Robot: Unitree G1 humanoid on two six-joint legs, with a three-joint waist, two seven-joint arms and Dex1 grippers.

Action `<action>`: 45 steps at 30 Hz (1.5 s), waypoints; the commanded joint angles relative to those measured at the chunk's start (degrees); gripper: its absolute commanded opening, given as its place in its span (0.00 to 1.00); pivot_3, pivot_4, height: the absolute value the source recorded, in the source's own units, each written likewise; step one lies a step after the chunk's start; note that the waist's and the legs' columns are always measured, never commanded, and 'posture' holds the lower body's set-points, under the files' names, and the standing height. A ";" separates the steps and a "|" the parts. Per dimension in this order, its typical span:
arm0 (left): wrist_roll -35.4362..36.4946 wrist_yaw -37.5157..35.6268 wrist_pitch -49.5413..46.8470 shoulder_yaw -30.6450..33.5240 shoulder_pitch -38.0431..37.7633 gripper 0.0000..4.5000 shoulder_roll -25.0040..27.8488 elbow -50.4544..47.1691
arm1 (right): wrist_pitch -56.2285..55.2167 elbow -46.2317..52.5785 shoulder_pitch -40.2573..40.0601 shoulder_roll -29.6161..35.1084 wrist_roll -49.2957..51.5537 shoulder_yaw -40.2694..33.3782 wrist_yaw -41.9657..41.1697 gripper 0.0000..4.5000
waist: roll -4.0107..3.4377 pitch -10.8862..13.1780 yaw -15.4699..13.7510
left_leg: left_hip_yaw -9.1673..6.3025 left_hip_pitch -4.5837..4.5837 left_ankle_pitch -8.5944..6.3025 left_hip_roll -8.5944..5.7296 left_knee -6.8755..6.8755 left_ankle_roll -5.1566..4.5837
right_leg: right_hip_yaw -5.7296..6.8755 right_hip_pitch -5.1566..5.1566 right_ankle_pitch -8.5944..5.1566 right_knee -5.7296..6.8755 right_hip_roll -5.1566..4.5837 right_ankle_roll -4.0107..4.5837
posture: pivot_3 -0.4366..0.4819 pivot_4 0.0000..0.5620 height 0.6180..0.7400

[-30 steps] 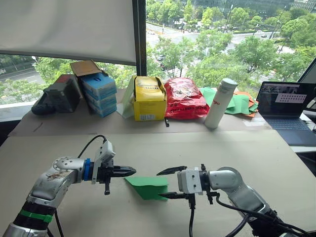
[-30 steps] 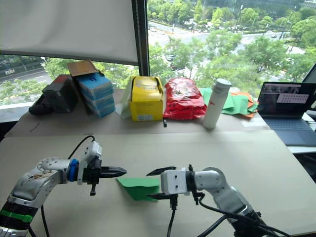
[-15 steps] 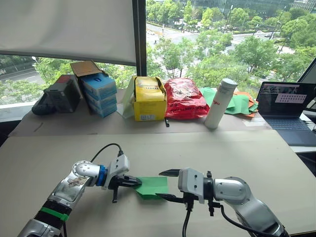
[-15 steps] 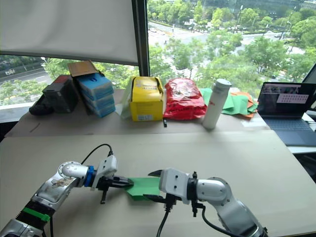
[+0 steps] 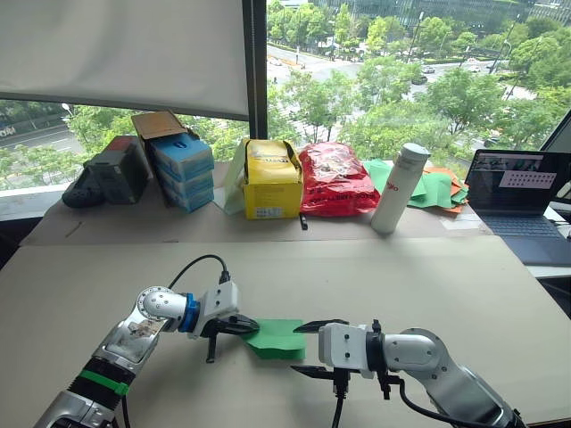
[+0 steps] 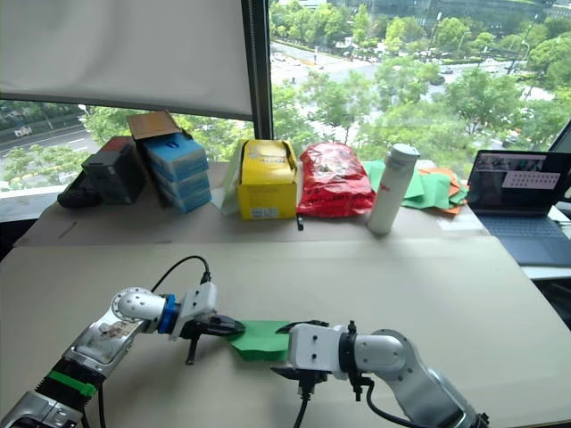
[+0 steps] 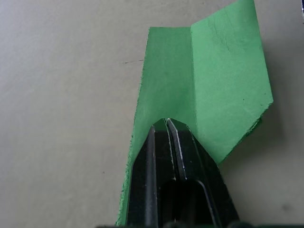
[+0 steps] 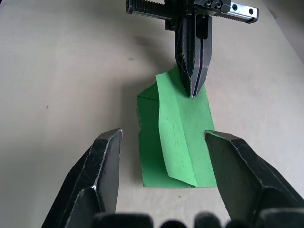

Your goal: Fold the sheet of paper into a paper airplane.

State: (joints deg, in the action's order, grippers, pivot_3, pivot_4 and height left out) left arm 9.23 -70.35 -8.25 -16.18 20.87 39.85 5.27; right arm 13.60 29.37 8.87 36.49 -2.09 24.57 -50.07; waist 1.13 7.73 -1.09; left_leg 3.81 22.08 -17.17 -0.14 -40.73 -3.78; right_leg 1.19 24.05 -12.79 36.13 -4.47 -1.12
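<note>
The sheet of paper (image 5: 277, 337) is bright green and folded, with a raised crease along it, and lies flat on the tan table (image 5: 401, 276) between my two grippers. My left gripper (image 5: 252, 325) is shut, and its joined tips rest on top of the paper's left end (image 7: 223, 95). In the right wrist view the left gripper (image 8: 192, 90) points down onto the far end of the paper (image 8: 178, 137). My right gripper (image 5: 305, 348) is open over the paper's right edge, with its fingers (image 8: 107, 161) spread wider than the paper and holding nothing.
Along the back of the table stand blue boxes (image 5: 183, 165), a yellow box (image 5: 270, 178), a red bag (image 5: 335, 178), a white bottle (image 5: 397, 187), a heap of green and orange sheets (image 5: 437, 187) and a laptop (image 5: 517, 192). A black cable (image 5: 192, 267) loops over my left arm.
My left gripper has moved down onto the paper's left end. My right gripper has moved slightly, still open over the paper's right edge.
</note>
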 commanded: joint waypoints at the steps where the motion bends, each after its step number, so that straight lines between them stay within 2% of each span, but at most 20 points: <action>1: -4.12 0.82 -1.03 -2.07 -1.35 0.01 0.96 3.16 | -2.81 -0.88 1.59 -0.39 -1.58 0.43 0.08 0.67 | 0.00 0.00 0.01 | 0.00 -0.01 0.00 0.00 0.00 0.00 | 0.00 -0.01 0.00 0.00 0.00 0.00 | 0.48 0.27 1.00; 9: -4.94 1.77 -0.73 -1.75 -2.48 0.01 2.04 3.26 | -4.88 -3.61 2.16 -1.92 -4.27 0.65 1.31 0.67 | 0.00 -0.02 0.26 | 0.01 -0.05 0.00 0.02 0.00 0.00 | -0.02 -0.01 0.00 0.03 0.02 0.00 | 0.48 0.27 1.00; 12: -4.95 1.95 -0.68 -1.45 -2.94 0.00 2.34 3.07 | -5.89 -4.79 2.33 -2.17 -5.25 1.21 1.22 0.49 | -0.01 -0.03 0.40 | 0.01 -0.06 0.00 0.04 0.01 0.00 | -0.03 -0.01 0.00 0.03 0.03 0.00 | 0.48 0.27 1.00; 18: -5.30 2.06 -0.31 -1.59 -3.20 0.00 2.79 2.80 | -5.28 -6.50 3.34 -3.59 -5.50 0.95 1.09 0.03 | -0.01 -0.04 0.44 | 0.01 -0.08 0.00 0.05 0.01 0.00 | -0.06 0.00 0.00 0.05 0.04 0.00 | 0.48 0.27 1.00; 19: -5.42 2.08 -0.15 -1.65 -3.23 0.00 2.92 2.73 | -4.69 -6.74 3.82 -3.89 -5.17 0.87 0.76 0.01 | -0.02 -0.04 0.44 | 0.01 -0.08 0.00 0.05 0.01 0.00 | -0.06 0.00 0.00 0.05 0.04 0.01 | 0.48 0.27 1.00; 26: -5.26 2.32 -0.05 -1.71 -3.43 0.00 2.87 2.13 | 5.68 -6.50 8.11 -5.96 2.94 -0.95 -4.46 0.01 | -0.04 -0.05 0.49 | 0.01 -0.10 0.00 0.07 0.02 0.00 | -0.07 0.00 0.00 0.06 0.03 0.02 | 0.48 0.27 1.00; 32: -5.28 2.75 -0.17 -1.67 -3.56 0.00 2.71 1.71 | 21.04 -8.91 13.86 -5.97 9.87 -1.61 -8.96 0.01 | -0.06 -0.06 0.52 | 0.00 -0.09 0.00 0.08 0.02 0.01 | -0.08 0.03 0.00 0.07 -0.04 0.03 | 0.48 0.27 1.00; 36: -5.14 3.06 -0.51 -1.63 -3.97 0.00 2.80 0.85 | 23.72 -14.15 17.10 -7.66 9.00 -1.69 -6.41 0.01 | -0.07 -0.06 0.53 | -0.02 -0.07 0.00 0.07 0.03 0.01 | -0.11 0.04 0.00 0.07 -0.44 0.04 | 0.48 0.27 1.00; 45: -4.83 4.08 -1.28 -1.08 -4.94 0.00 3.13 -0.65 | 34.44 -20.28 20.18 -10.28 10.16 0.30 -4.30 0.01 | -0.10 -0.07 0.61 | -0.01 -0.04 -0.01 0.03 0.04 0.01 | -0.07 0.07 0.01 0.07 -0.60 0.04 | 0.48 0.27 1.00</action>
State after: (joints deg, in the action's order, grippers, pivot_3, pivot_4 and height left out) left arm 8.31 -66.79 -6.59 -15.59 17.96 41.38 2.13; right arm 46.04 9.81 28.71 26.02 8.13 24.20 -55.06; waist 1.03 7.66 -0.48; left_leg 3.78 22.04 -17.18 -0.11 -40.68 -3.77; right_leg 1.12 24.11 -12.79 36.20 -5.09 -1.09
